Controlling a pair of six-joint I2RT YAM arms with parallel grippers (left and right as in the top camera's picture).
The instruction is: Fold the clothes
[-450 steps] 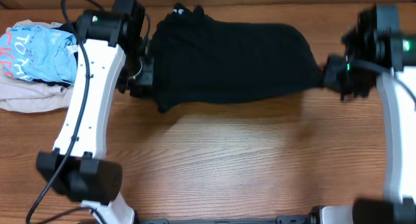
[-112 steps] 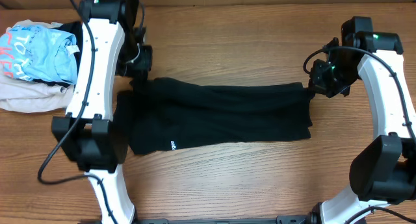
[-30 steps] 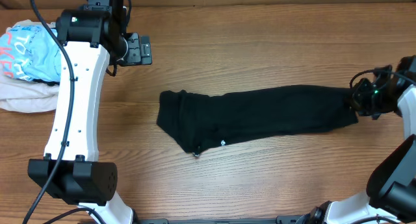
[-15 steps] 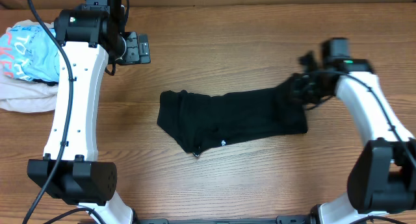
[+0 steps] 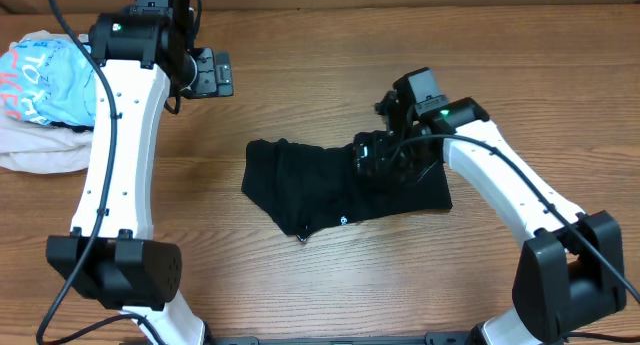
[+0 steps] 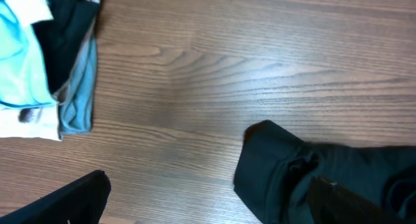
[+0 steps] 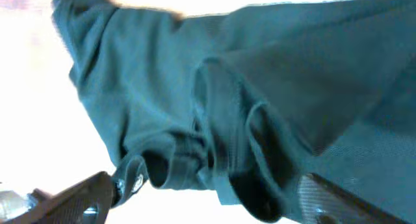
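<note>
Both right fingers (image 7: 91, 197): being held apart, with bunched folds of the black T-shirt (image 7: 214, 87) lying below them.
Right gripper (image 5: 372, 157): being held low over the T-shirt's right half, above gathered fabric.
Both left fingers (image 6: 75, 197): being held apart, with nothing gripped.
Left gripper (image 5: 210, 75): being held over the table (image 5: 330, 275), well apart from the T-shirt's left end.
Black T-shirt: lying mid-table.
Light blue shirt (image 5: 50, 80): lying far left.
</note>
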